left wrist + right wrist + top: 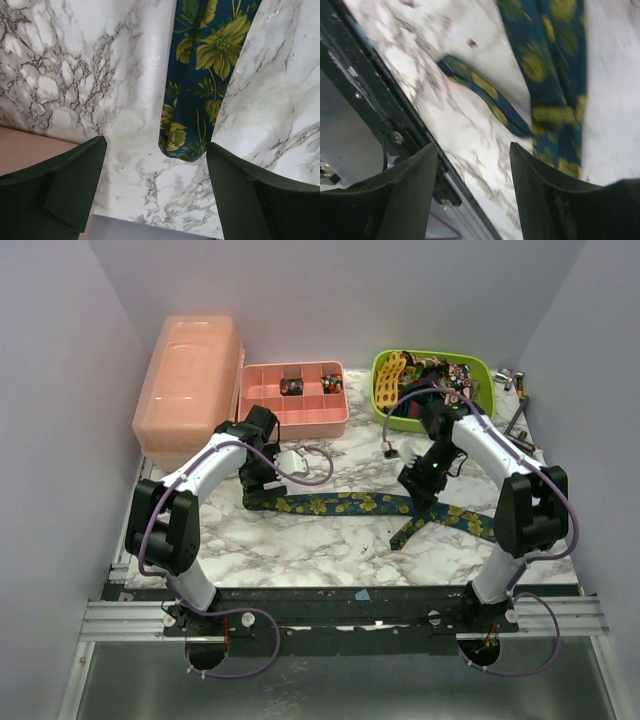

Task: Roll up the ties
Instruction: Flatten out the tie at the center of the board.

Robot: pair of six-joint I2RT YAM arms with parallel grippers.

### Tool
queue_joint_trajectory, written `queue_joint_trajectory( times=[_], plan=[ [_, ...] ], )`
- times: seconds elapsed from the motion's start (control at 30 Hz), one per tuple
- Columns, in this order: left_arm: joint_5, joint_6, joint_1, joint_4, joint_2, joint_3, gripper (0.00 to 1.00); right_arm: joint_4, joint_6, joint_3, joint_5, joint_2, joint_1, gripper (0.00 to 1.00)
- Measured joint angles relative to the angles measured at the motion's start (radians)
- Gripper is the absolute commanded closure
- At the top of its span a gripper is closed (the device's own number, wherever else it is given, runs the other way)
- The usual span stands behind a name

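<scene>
A dark navy tie [340,504] with yellow-green flowers lies flat across the marble table. It crosses over itself at the right, with one end [405,536] pointing toward the front. Its narrow left end [187,150] lies just ahead of my left gripper [156,187], which is open and empty above the table. My left gripper [262,490] sits at the tie's left end in the top view. My right gripper [474,192] is open and empty, hovering above the crossed part [555,100]. In the top view my right gripper [418,490] is over that crossing. More ties lie in the green bin [482,368].
A pink lidded box [190,385] stands at the back left. A pink divided tray [295,398] sits next to it. Small white parts [292,461] are mounted on my grippers. Metal tools [515,380] lie at the back right. The black front rail [365,85] runs along the table's near edge.
</scene>
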Motion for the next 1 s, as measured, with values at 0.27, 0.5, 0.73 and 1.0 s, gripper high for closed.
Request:
queue_joint_trajectory(
  times=[0.27,0.5,0.73,1.0],
  plan=[
    [0.082,-0.104,0.002,0.037,-0.028,0.002,0.17,0.184,0.067,-0.126,-0.068,-0.025,0.269,0.59],
    [0.178,-0.133,0.040,0.096,-0.097,-0.101,0.31,0.330,0.089,-0.254,-0.016,0.019,0.314,0.68],
    [0.177,-0.111,0.063,0.187,-0.075,-0.195,0.55,0.392,0.077,-0.341,0.122,0.003,0.312,0.75],
    [0.115,-0.053,0.063,0.235,-0.033,-0.259,0.63,0.340,-0.013,-0.343,0.253,-0.134,0.140,0.73]
  ],
)
